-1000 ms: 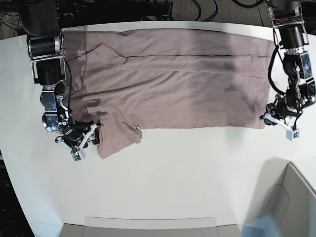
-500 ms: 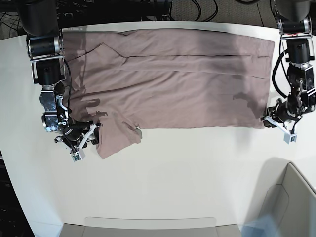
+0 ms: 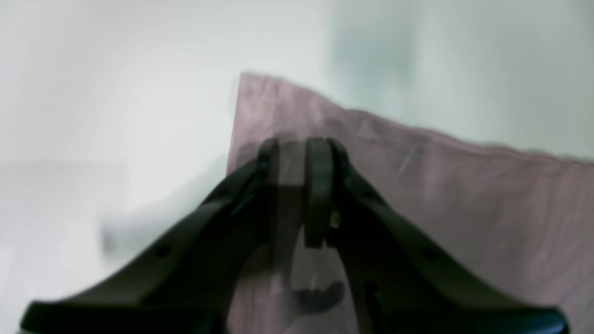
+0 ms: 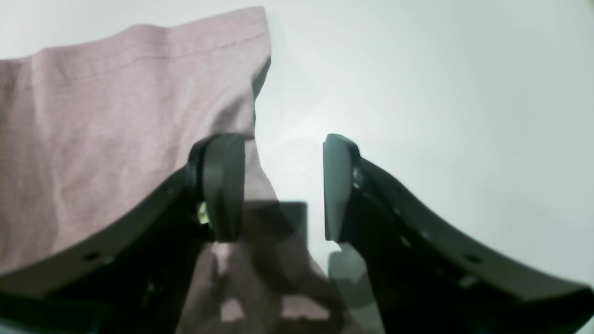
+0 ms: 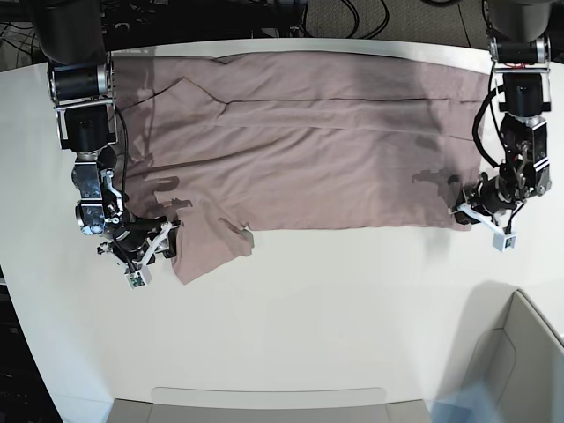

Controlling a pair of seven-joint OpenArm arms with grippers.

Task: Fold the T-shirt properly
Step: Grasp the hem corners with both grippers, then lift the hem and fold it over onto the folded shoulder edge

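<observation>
Grey bin (image 5: 520,366) near mauve T-shirt (image 5: 335,176), left hand (image 3: 292,190) and right hand (image 4: 284,185) apart.

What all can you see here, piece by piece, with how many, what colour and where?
T-shirt: one, dusty pink, spread across the table with a loose flap toward the near left of the base view.
Table: one, white, under the T-shirt.
Grey bin: one, grey, near right corner of the base view, only partly in view.
Cables: several, black, beyond the table's far edge.
Left arm's gripper: one, dark, jaws slightly apart over the shirt's near corner at the base view's right.
Right arm's gripper: one, dark, jaws wide apart at the shirt's edge, base view's left.
</observation>
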